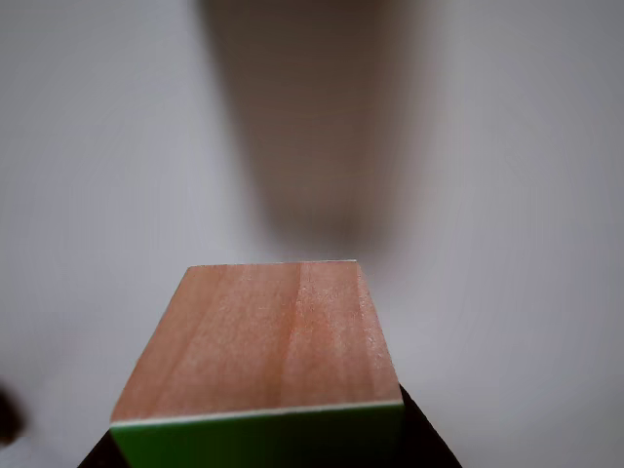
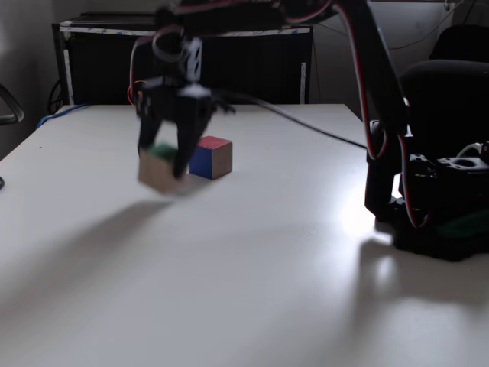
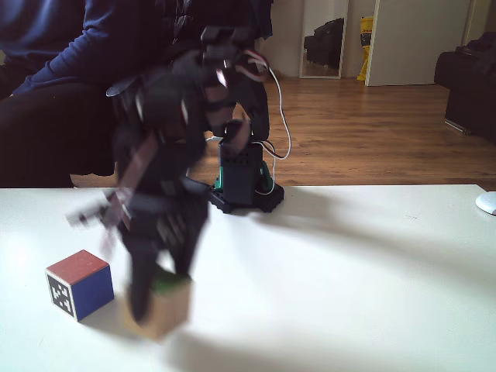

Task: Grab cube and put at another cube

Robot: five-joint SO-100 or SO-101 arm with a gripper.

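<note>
Gripper [image 2: 170, 164] motion-blurred in both fixed views, fingers pinching the cube [image 2: 158, 170] from above; whether the cube touches the desk [image 2: 252, 260] cannot be told. Other view shows the cube [image 1: 258, 341] close up: bare light-brown grain face, bright green face along the bottom, cut off by the frame. Another cube [image 3: 80, 284] sits just beside it, away from the desk edges; its black-and-white marker tag faces one fixed view, red top and blue side visible.

Two cubes: one wooden cube [image 3: 164, 304], one tagged cube [image 3: 79, 284]. One arm [image 3: 174, 167], blurred; apparently one person [image 3: 85, 46].
</note>
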